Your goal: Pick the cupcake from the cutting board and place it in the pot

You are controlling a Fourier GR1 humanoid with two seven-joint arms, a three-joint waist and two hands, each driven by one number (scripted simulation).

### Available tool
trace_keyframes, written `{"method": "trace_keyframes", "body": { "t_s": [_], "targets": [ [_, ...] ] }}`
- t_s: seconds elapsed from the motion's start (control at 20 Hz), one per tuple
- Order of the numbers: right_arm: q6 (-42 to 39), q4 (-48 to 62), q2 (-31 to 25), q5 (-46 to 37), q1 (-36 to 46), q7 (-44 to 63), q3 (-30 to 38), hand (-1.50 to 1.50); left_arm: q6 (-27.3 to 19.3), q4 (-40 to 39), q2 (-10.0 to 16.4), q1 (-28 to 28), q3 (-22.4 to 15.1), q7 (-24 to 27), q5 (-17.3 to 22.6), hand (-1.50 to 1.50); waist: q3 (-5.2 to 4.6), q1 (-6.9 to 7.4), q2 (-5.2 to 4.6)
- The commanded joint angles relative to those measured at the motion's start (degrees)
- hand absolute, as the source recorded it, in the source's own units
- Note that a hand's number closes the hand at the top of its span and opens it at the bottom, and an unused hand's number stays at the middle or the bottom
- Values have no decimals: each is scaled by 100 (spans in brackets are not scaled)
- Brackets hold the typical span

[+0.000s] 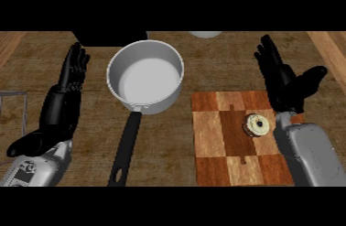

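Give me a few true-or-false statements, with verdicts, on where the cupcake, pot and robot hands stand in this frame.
1. The cupcake lies on the cutting board. True.
2. The pot has food in it. False: its inside shows bare.
3. The right robot hand is curled round the cupcake. False: it is open and holds nothing.
4. The pot stands left of the cutting board. True.
5. The left robot hand is open. True.

No text, number or sign can be read anywhere. The left forearm carries small dark marks near the wrist, too small to make out as letters.
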State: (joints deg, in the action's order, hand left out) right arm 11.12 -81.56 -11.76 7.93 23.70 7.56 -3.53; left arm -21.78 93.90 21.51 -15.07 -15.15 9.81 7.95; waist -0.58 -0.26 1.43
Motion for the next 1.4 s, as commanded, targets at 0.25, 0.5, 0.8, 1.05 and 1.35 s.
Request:
{"method": "trace_keyframes", "body": {
  "t_s": [0.25, 0.5, 0.8, 1.05, 1.35],
  "targets": [
    [-1571, -1885, -1252, 585, -76, -2851, 1001, 150, -354, -431, -388, 986, 219, -200, 355, 0, 96, -303, -10],
    [-1015, -711, -1434, 12, -2028, -4511, 2072, -150, -31, -48, -446, 1478, 127, -196, 678, 0, 83, -109, -128],
    [-2064, -1084, -1281, 343, -3209, -6516, 2360, -150, 10, -245, -717, 1599, -69, 65, 521, 0, 65, -74, -126],
    [-1471, -2170, -1328, -939, -4006, -5555, 1872, -150, 77, -453, -674, 1519, 54, 132, 397, 0, 49, -52, -126],
    [-1719, -2642, -2388, -2284, -4516, -4225, 1619, -150, 97, -300, -654, 1159, 145, -275, 528, 0, 38, -37, -149]
  ]
}}
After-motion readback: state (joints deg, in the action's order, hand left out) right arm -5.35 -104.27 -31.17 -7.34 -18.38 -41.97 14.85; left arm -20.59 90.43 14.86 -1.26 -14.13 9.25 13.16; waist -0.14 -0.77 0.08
